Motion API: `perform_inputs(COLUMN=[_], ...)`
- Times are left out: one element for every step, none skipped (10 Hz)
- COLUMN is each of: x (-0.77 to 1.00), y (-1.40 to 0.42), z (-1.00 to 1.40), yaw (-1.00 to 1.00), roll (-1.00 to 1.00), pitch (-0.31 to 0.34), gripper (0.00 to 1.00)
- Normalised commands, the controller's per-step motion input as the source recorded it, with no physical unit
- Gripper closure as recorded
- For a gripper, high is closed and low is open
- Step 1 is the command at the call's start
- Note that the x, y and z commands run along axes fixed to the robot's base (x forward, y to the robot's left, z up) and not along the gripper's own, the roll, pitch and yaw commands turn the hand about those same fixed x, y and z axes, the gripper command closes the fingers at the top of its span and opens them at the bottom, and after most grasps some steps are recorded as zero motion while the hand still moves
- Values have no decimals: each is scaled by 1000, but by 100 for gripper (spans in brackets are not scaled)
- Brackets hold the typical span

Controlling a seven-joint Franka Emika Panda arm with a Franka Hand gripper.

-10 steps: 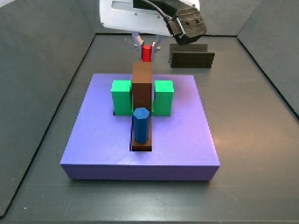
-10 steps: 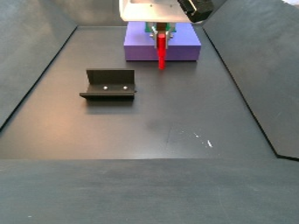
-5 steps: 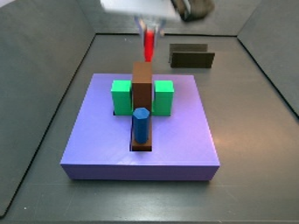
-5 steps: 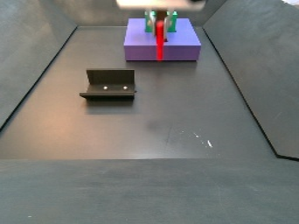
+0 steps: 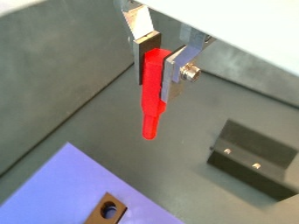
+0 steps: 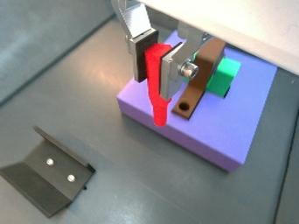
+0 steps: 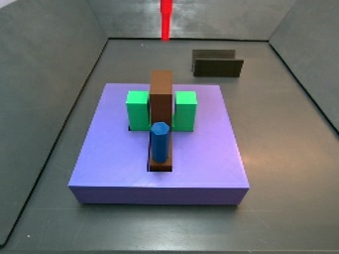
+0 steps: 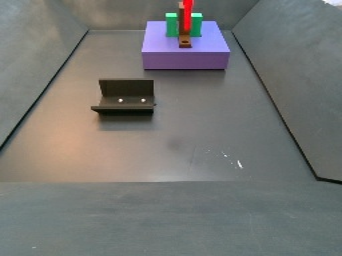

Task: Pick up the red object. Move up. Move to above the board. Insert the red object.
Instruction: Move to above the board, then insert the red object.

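Gripper [image 6: 160,63], clamped on the red object [image 6: 156,83] high above the board [image 6: 239,136], risks a jammed insertion if lowered misaligned with the hole [image 6: 183,109].

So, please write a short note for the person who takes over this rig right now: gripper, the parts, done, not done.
Gripper: shut on the red object, raised high above the floor.
Red object: hangs upright from the fingers, its lower end free.
Board: on the floor, blue peg standing in its brown strip; fixture apart.
Done: pick and lift.
Left: move above the board, then insert.
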Motion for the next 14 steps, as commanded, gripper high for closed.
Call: perform_inputs(x=[64,7,24,-44,-59,-44,32,37,48,54,0,0,0,0], y=[4,6,6,-1400,-1400,-1400,-932,-654,-410,-241,20,34,26,91], z=[1400,748,229,412,404,408,264,185,129,77,0,0,0,0], yaw=[-8,-12,-6,685,600,489,220,124,71,44,0,0,0,0], roll=[-31,-24,-28,-88,11,46,1,20,29,27,0,0,0,0], pitch=[64,94,48,143,144,129,113,120,113,104,0,0,0,0], gripper=[100,100,100,100,100,100,100,100,100,100,100,100,100,100])
